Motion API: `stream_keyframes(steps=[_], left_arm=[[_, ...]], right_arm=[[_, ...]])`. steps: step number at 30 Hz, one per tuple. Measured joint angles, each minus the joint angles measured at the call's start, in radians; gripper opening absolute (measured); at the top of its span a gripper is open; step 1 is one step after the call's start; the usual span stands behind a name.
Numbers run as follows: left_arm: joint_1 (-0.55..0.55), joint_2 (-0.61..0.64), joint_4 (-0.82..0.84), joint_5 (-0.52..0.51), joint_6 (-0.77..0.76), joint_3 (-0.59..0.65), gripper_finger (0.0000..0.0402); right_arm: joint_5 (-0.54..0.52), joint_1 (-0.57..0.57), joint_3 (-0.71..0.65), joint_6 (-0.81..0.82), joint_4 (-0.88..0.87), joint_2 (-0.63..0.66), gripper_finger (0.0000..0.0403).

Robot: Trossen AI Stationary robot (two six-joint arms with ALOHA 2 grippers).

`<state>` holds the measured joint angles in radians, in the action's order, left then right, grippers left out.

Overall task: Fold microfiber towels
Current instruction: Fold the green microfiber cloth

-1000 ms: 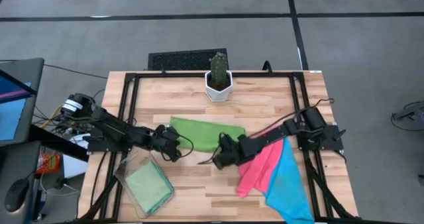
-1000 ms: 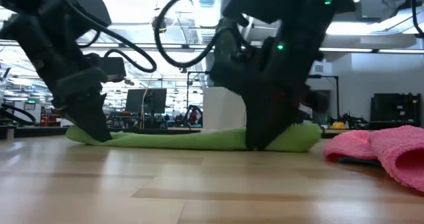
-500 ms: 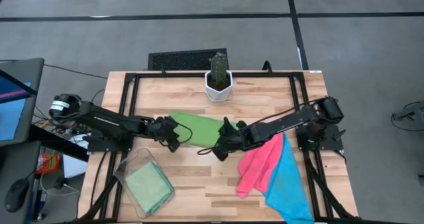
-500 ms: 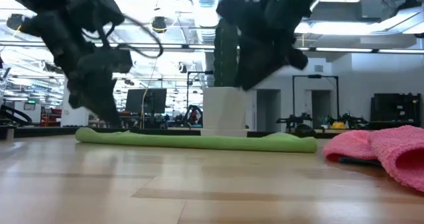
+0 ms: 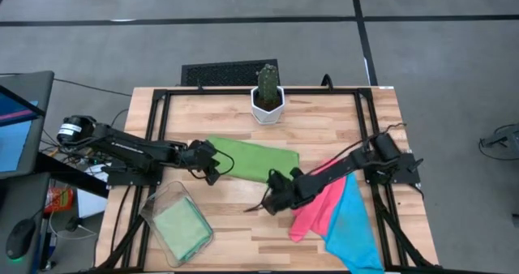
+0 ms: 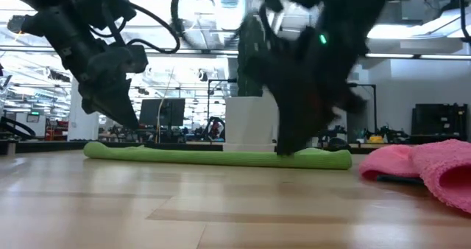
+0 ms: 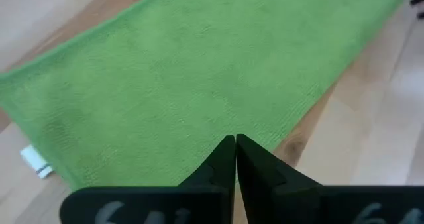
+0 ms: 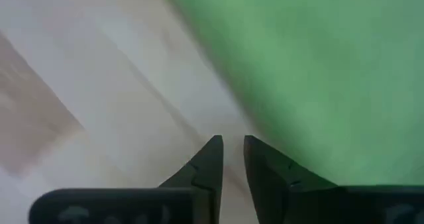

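judging by the desk point(image 5: 324, 128), we have one green towel point(image 5: 253, 160) folded flat mid-desk and another in the clear bin point(image 5: 177, 225), pink point(image 5: 318, 205) and blue point(image 5: 353, 221) towels unfolded, left pincer point(image 7: 235, 141) closed empty, right pincer point(image 8: 232, 144) barely parted.

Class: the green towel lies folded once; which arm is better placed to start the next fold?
Probably left: its end effector hangs over the green towel's left edge, fingers shut. The right end effector sits off its near edge, over bare table.
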<state>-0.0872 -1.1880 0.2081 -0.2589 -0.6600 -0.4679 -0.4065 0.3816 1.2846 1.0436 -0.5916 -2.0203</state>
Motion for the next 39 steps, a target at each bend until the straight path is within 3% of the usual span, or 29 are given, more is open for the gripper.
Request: stream_keyframes(steps=[9,18,21,28,36,39], left_arm=[[-0.003,-0.127,0.002,-0.009,0.019,-0.001,0.0004],[-0.003,-0.261,-0.11,-0.009,0.025,-0.007,0.0004],[-0.002,-0.269,-0.136,0.0,0.024,-0.006,0.0004],[-0.002,-0.265,-0.138,0.007,0.011,-0.004,0.0004],[-0.003,-0.266,-0.164,0.024,0.007,-0.003,0.0004],[-0.003,-0.266,-0.164,0.025,0.012,-0.002,0.0004]], right_arm=[[0.004,0.045,0.003,0.116,-0.001,-0.036,0.0073],[0.025,0.062,-0.002,0.033,-0.013,0.102,0.0071],[-0.033,0.076,-0.002,0.008,-0.017,0.169,0.0071],[-0.281,0.139,-0.025,0.054,-0.067,0.3,0.0067],[-0.246,0.128,-0.371,0.285,0.29,0.319,0.0013],[-0.245,0.127,-0.454,0.322,0.458,0.287,0.0012]])
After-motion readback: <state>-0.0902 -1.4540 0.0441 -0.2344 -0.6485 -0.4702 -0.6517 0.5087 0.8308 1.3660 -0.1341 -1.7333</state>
